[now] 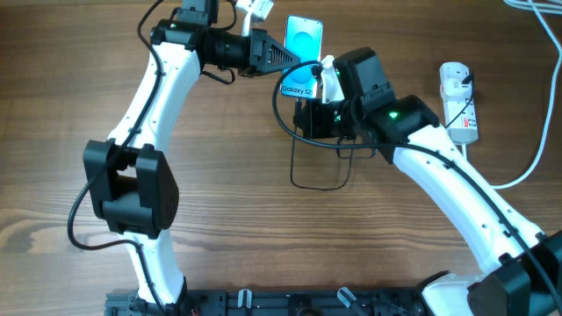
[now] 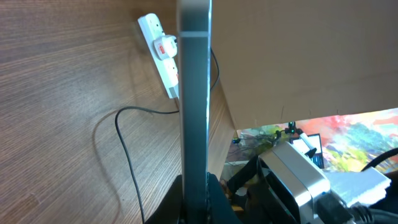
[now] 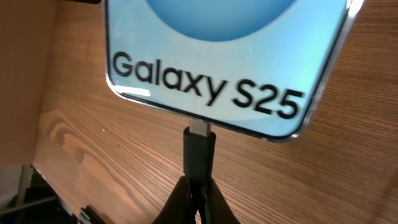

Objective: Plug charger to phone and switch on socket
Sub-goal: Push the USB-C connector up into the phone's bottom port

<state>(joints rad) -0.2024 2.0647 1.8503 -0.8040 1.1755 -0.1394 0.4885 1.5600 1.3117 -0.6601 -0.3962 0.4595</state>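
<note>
Under the phone [image 3: 217,56], your right gripper [image 3: 198,196] pinches the charger [image 3: 199,149], tip meeting the bottom edge end-on; your left gripper [image 2: 194,191] clamps the phone.

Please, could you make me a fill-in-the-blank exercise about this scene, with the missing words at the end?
1. The left claw is shut on the ____.
2. The right claw holds the ____ against the phone.
3. The phone's screen reads Galaxy ____.
4. The white socket lies beside the ____ arm.

Missing words: phone; charger; S25; right.
</note>
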